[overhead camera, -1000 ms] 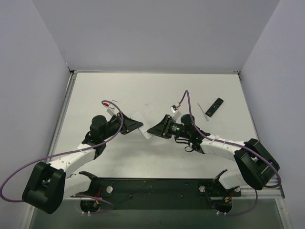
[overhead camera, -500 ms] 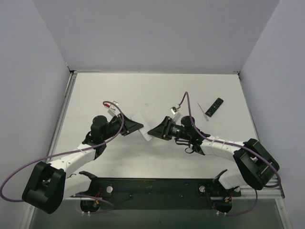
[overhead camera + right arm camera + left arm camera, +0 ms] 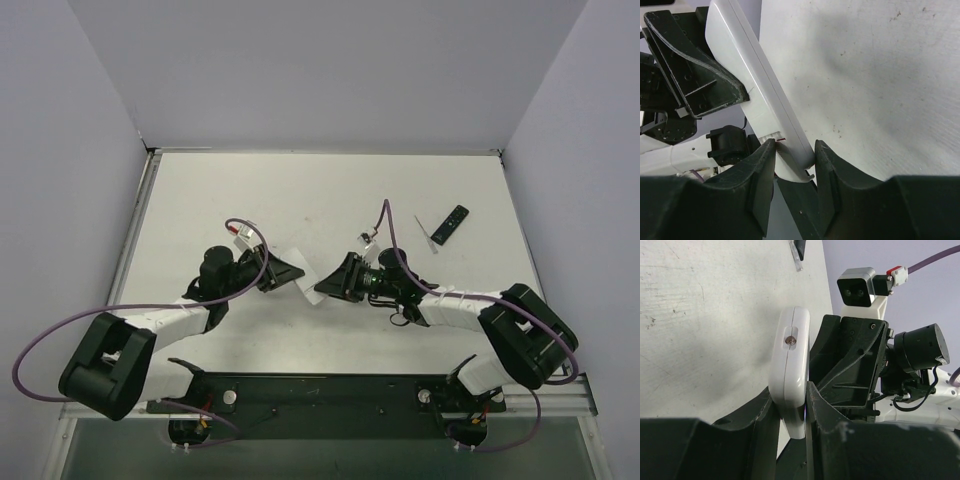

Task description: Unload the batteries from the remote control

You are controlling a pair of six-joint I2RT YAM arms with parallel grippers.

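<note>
Evidently both grippers are clamped on one smooth white plastic slab (image 3: 306,279) with rounded edges and a small metal screw. The left gripper (image 3: 790,405) pinches one end and the right gripper (image 3: 794,150) the other. The slim black remote (image 3: 451,223) lies well apart on the scuffed table (image 3: 250,190).

Both arms reach low from the bottom corners of the top view and meet near its centre, wrists turned toward each other. The left gripper (image 3: 288,268) and the right gripper (image 3: 328,282) each clamp an opposite end of one white slab (image 3: 790,360), fingers pressed against its flat faces.
</note>
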